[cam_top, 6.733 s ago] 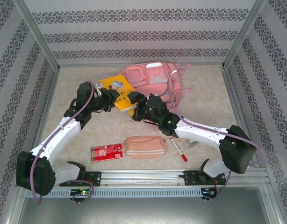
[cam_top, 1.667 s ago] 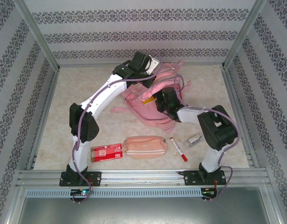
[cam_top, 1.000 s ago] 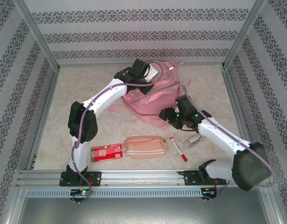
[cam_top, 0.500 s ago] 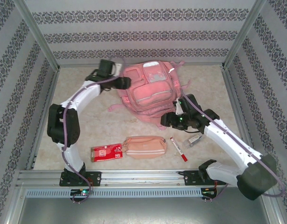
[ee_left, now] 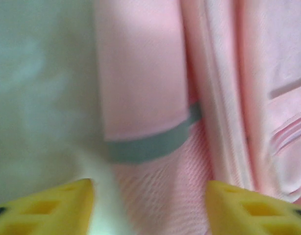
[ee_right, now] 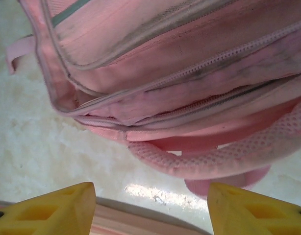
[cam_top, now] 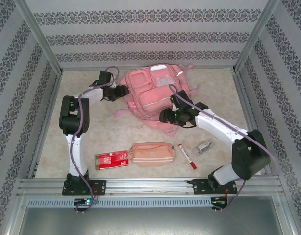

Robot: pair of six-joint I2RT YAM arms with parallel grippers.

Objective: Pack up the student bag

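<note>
the large pink fabric backpack (cam_top: 153, 93) lies flat, far-middle on the tabletop (cam_top: 91, 137), left pincer (cam_top: 124, 91) released just beside its left edge, right pincer (cam_top: 163, 116) released and empty at its near end; best spread the zip mouth wide before fetching the oblong pink pouch (cam_top: 151, 153).

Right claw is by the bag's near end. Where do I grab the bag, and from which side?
Probably the mesh carry handle on the student bag: it loops clear of the near end, leaving a gap for one finger. Bring the right claw in from the near side, open, jaws across the strap.
</note>
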